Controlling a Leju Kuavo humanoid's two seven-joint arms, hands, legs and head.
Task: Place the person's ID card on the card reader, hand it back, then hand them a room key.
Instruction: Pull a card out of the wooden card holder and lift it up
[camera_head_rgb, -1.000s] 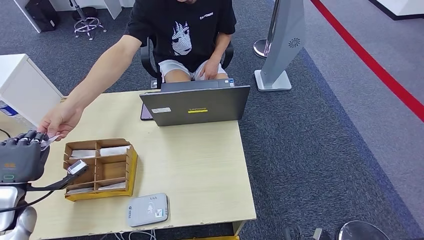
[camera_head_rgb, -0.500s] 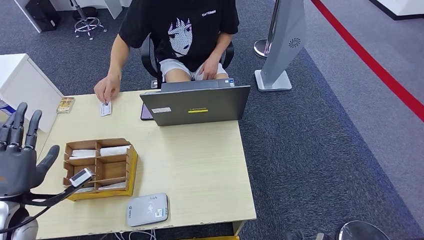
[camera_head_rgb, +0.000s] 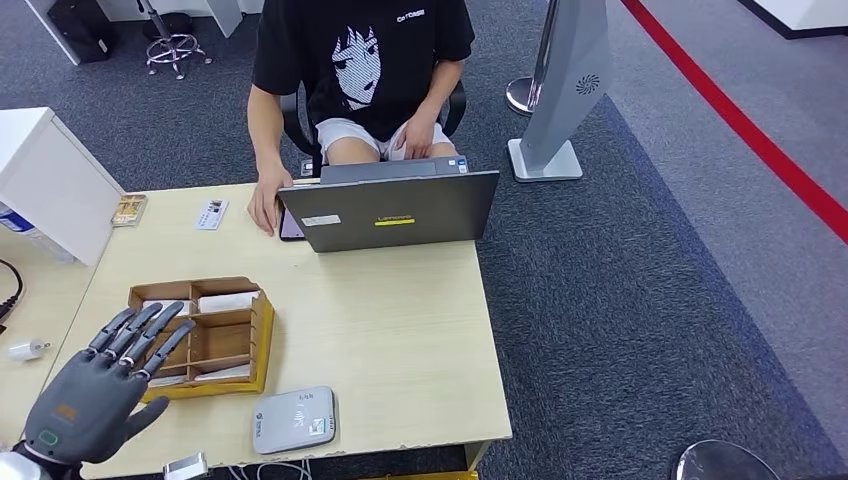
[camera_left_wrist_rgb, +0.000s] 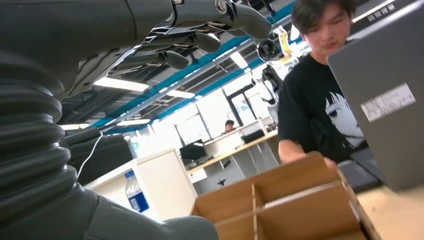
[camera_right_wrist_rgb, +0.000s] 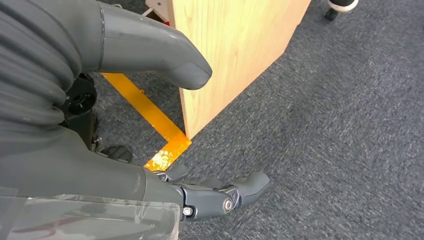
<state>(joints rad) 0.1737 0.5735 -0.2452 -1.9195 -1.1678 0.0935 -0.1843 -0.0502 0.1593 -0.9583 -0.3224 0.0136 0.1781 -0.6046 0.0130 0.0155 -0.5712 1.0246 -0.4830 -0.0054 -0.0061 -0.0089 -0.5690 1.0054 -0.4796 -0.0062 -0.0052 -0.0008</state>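
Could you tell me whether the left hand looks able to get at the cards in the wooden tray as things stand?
Probably yes: the left hand hovers open beside the wooden tray, whose compartments lie open-topped with nothing covering the cards.

I see a desk (camera_head_rgb: 400, 330) of pale, matt wood laminate, carrying a brown cardboard organiser (camera_head_rgb: 205, 335) and a smooth grey plastic card reader (camera_head_rgb: 295, 420). My left hand (camera_head_rgb: 95, 385) looks like matt dark-grey plastic. The laptop (camera_head_rgb: 395, 210) lid is matt grey; the floor (camera_head_rgb: 650, 250) is rough grey carpet.
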